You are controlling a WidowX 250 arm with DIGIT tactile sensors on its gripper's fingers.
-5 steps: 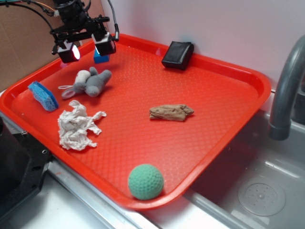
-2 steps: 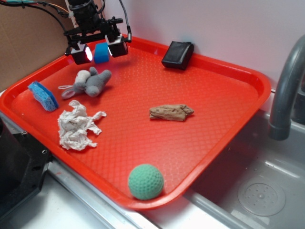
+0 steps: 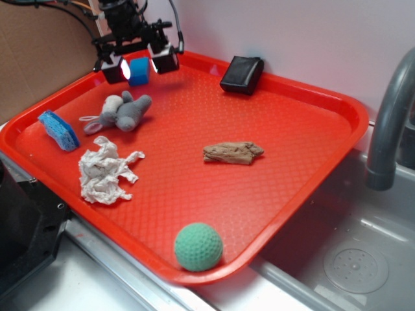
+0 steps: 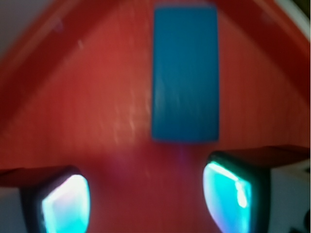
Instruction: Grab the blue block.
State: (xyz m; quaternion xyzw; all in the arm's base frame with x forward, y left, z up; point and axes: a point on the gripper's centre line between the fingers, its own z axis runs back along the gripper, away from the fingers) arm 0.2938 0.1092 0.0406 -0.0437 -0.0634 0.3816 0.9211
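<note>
Lining up on the blue block [image 3: 138, 70] at the red tray's [image 3: 337, 110] far-left corner | gripper [image 3: 140, 64] is hanging spread, pads flanking it untouched | next: probably lowering, centring block [image 4: 185, 73], then squeezing.

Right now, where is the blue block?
In the exterior view the blue block sits at the tray's far left corner, between the open pincer's fingers, beyond the grey plush mouse. The wrist view shows it ahead of the fingertips.
</note>
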